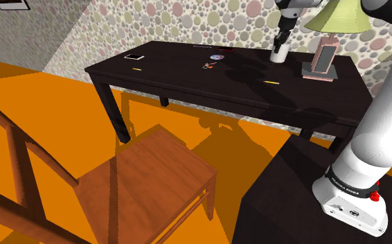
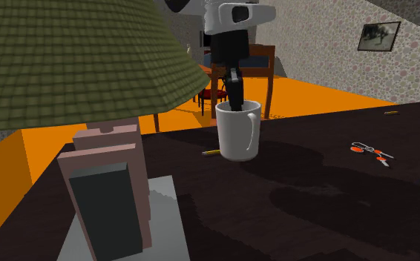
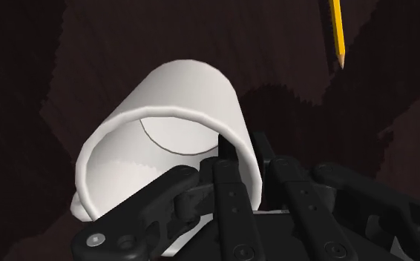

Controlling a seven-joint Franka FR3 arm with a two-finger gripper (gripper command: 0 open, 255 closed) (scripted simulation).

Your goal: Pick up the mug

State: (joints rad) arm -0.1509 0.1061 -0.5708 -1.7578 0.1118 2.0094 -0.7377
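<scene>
The white mug point(image 2: 238, 137) is held upright in the air above the dark table point(image 1: 188, 83), near the table's far edge by the wall and toward its lamp end, and it has left the surface: base down, shadow lying apart from it, handle turned to the second exterior view's right. Black gripper point(image 2: 235, 100) hangs straight above the mouth. One finger is inside the cup and the other outside, with the rim wall between them. The wrist view shows the gap narrow, both fingers point(image 3: 225, 159) seemingly pressed on that wall, so I judge it a pinch on the mug's rim rather than a hover. Reach and placement look done, the closing apparently done too. The lift itself is under way, and it calls for a straight rise so the cup does not swing on a one-wall hold. A yellow pencil point(image 2: 212, 152) lies flat on the table, some way from the raised mug. Nearer the table's end sits the lamp point(image 1: 336, 17) with its green shade, and by it a pinkish holder point(image 2: 108, 207) carrying a dark slab. Well apart toward the middle of the table are orange-handled scissors point(image 2: 372, 152) and a small disc point(image 1: 216, 56). Off the table's front edge a wooden chair point(image 1: 153, 173) stands on the orange floor point(image 1: 63, 90).
</scene>
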